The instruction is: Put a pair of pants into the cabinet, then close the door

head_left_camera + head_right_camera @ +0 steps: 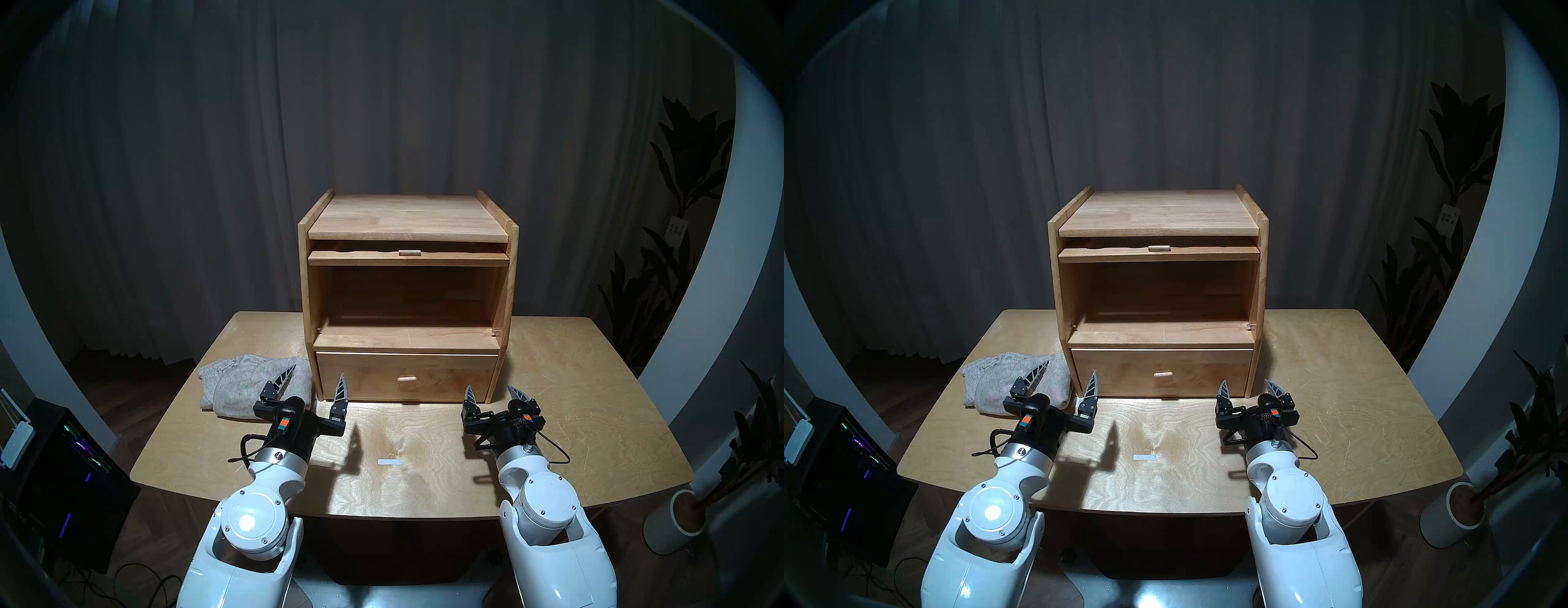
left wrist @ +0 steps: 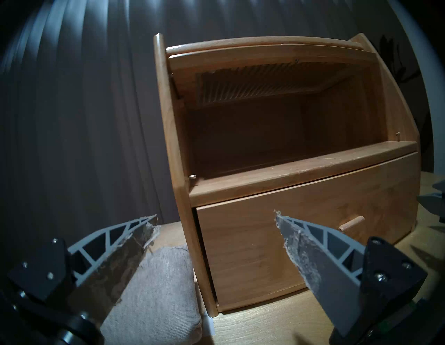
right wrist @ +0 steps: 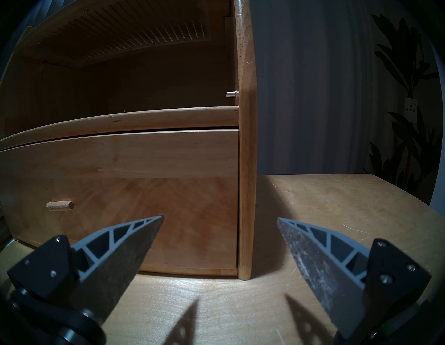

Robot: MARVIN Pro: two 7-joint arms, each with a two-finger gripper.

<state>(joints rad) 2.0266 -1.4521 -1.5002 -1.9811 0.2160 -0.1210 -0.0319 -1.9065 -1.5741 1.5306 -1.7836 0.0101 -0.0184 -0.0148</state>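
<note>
The light-wood cabinet (image 1: 303, 276) (image 1: 1054, 276) stands at the table's middle back, its upper compartment open and empty. Its door (image 1: 360, 258) (image 1: 1115, 254) lies flat, pushed in under the top, peg handle facing me; its ribbed glass (image 2: 252, 89) (image 3: 120, 33) shows from below. The pair of pants (image 1: 242, 386) (image 1: 996, 382) (image 2: 163, 284), grey-beige knit, lies folded on the table against the cabinet's left side. My left gripper (image 1: 317, 371) (image 1: 1071, 367) (image 2: 215, 214) hovers open by the pants' near right edge. My right gripper (image 1: 488, 387) (image 1: 1244, 381) (image 3: 220, 216) stands open before the cabinet's right front corner.
The bottom drawer (image 1: 445, 373) is shut, its knob (image 3: 60, 206) sticking out. A strip of white tape (image 1: 389, 461) marks the wooden table (image 1: 424, 501). A lit computer case (image 1: 63, 458) stands at the floor's left, potted plants (image 1: 679, 509) at the right, curtains behind.
</note>
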